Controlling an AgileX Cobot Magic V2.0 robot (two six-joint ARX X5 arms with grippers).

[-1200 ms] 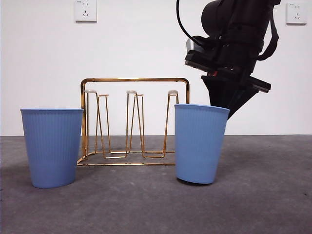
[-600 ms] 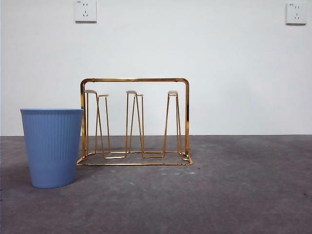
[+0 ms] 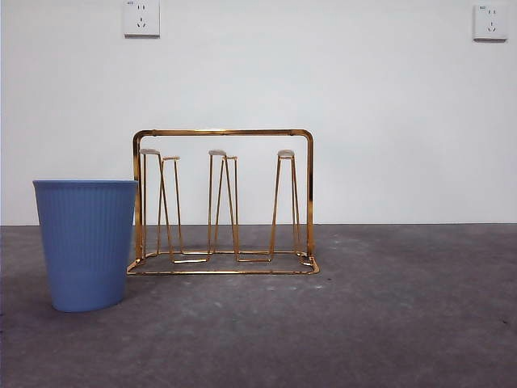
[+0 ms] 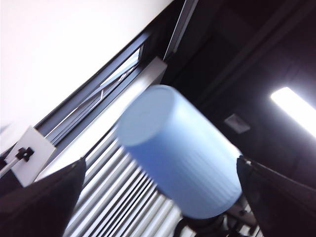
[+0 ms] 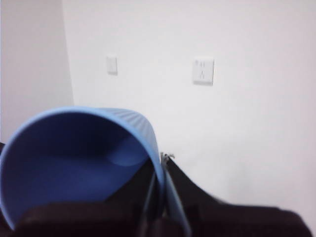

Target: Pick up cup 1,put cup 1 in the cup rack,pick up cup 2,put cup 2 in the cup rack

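Note:
Only one blue ribbed cup [image 3: 86, 244] shows in the front view, upright on the table just left of the gold wire cup rack [image 3: 222, 202]. The rack's prongs are bare. The other blue cup [image 5: 74, 163] is off the table, tilted, with my right gripper [image 5: 160, 170] shut on its rim wall. The left wrist view looks upward and shows this lifted cup [image 4: 177, 153], blurred, base towards the camera. My left gripper [image 4: 160, 160] is open, its jaws wide apart with nothing in them. No arm shows in the front view.
A grey table surface [image 3: 388, 315] spreads to the right of the rack. The white wall behind carries two sockets [image 3: 141, 18]. The left wrist view shows a ceiling light [image 4: 294, 106] and window slats.
A second ago the right-hand cup stood on the table with a dark arm at its rim. Cup and arm have since risen out of the front view. The left-hand cup and rack have not moved.

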